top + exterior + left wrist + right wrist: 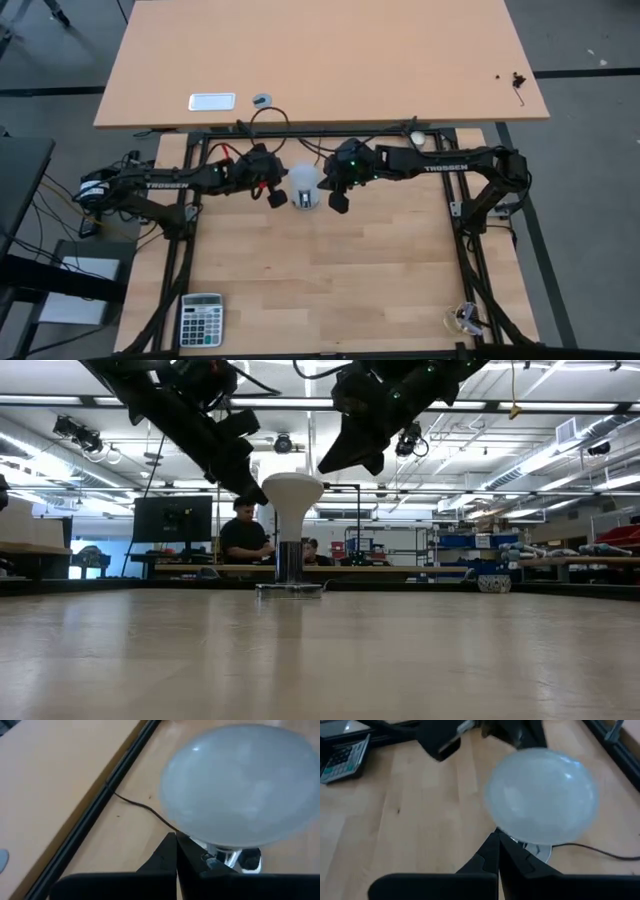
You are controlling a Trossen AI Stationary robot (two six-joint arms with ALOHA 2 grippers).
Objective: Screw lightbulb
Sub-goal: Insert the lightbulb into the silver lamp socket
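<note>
With white frosted dome lightbulb (303, 181) upright in silver socket base (289, 589) at table's far middle, apparently seated, keep left gripper (275, 197) and right gripper (339, 203), fingers together, clear either side.

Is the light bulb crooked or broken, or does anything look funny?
Nothing stands out. The lightbulb stands upright in the socket base, whole, dome up. The left gripper and right gripper, both shut, sit either side of it, not holding it.
</note>
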